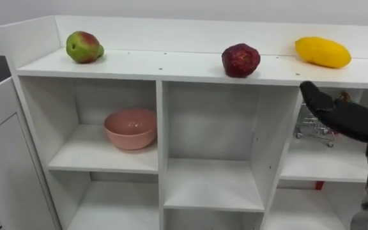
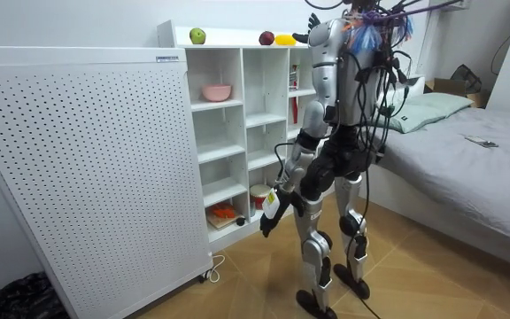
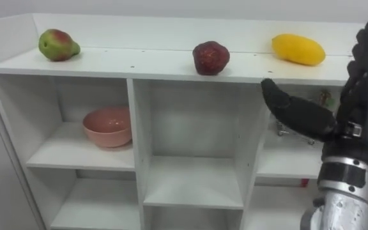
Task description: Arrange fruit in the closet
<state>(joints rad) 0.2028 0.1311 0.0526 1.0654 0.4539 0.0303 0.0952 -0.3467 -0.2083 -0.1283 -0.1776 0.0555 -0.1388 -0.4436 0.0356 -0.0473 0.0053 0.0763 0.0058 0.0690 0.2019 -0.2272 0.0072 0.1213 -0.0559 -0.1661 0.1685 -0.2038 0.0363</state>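
white closet top holds three fruits in a row: green-red pear, dark red fruit and yellow mango. the mango looks smooth, light and easily bruised, probably best cupped round its middle. the right hand hovers near it, fingers straight, spread, empty. the left hand hangs by the hip.

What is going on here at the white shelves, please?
The robot stands facing the white shelf unit. Its right hand is raised, open and empty, before the upper right compartment. On top lie a green-red fruit at the left, a dark red fruit in the middle and a yellow fruit at the right. A pink bowl sits in the upper left compartment. The left hand hangs by its side.
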